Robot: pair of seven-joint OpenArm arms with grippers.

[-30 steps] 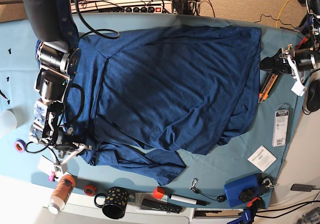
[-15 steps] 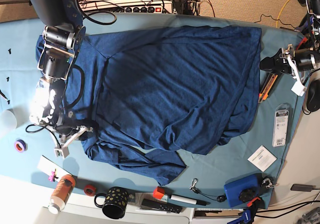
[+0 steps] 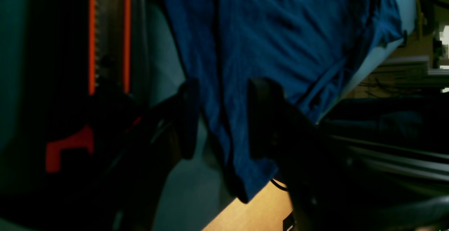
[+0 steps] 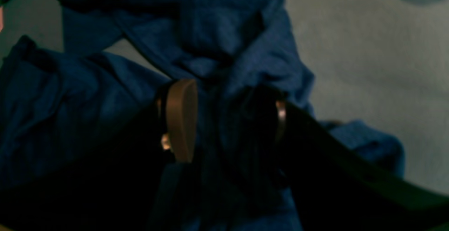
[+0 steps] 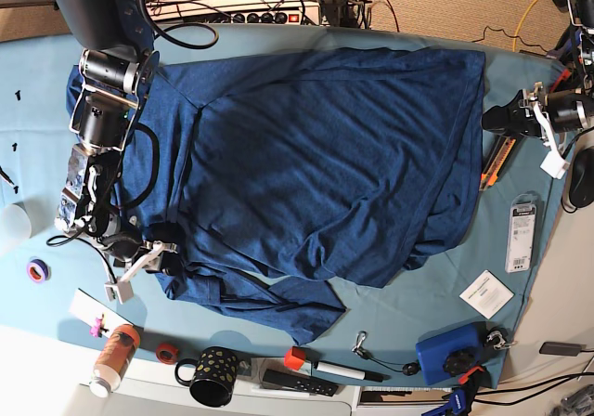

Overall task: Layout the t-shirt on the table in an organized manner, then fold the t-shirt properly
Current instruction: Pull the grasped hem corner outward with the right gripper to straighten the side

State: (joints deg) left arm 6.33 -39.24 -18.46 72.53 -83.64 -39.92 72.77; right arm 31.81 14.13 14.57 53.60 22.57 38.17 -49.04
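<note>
The dark navy t-shirt lies spread across the teal table, with its lower-left part bunched in folds. My right gripper hovers at that bunched corner. In the right wrist view the gripper is open, its fingers standing apart over the crumpled t-shirt. My left gripper sits just off the shirt's right edge. It is open in the left wrist view too, and the t-shirt hem hangs beyond the jaws without being pinched.
Along the front edge stand an orange bottle, a red tape roll, a dotted black mug, a marker and a blue box. An orange cutter and a packaged tool lie at the right.
My right gripper went from shut to open, letting go of the shirt's lower-left corner, and shifted slightly right and away from the front edge. The left arm stayed still.
</note>
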